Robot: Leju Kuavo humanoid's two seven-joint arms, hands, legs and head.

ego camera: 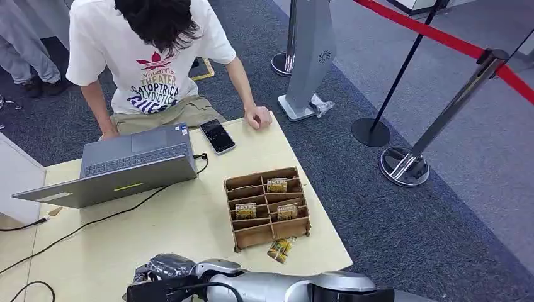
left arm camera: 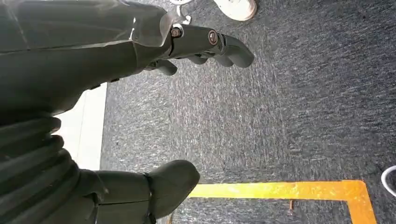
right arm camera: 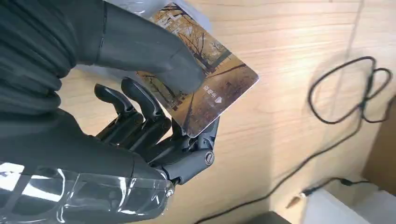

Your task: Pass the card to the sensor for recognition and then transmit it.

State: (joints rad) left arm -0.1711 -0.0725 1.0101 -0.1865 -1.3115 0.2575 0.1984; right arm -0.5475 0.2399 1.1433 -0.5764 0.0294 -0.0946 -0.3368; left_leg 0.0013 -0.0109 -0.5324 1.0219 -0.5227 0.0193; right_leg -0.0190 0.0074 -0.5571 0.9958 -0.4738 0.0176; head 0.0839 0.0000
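My right hand (right arm camera: 154, 116) pinches a card (right arm camera: 212, 88) printed with an autumn tree scene between its thumb and fingers, just above the light wooden table (right arm camera: 289, 51). From the head camera the right hand (ego camera: 160, 272) sits low over the table's near edge, with the silver arm stretching across the bottom. My left hand (left arm camera: 187, 93) hangs over dark carpet, fingers apart and holding nothing. A wooden divided box (ego camera: 267, 207) with several more cards stands on the table's right side. One loose card (ego camera: 279, 250) lies in front of it.
A person in a white T-shirt (ego camera: 148, 56) leans over the far edge of the table (ego camera: 176, 226), one hand (ego camera: 258, 117) resting on it. A laptop (ego camera: 123, 167), a phone (ego camera: 218, 136) and black cables (ego camera: 94, 221) lie there. Stanchions (ego camera: 403, 165) with red tape stand on the right.
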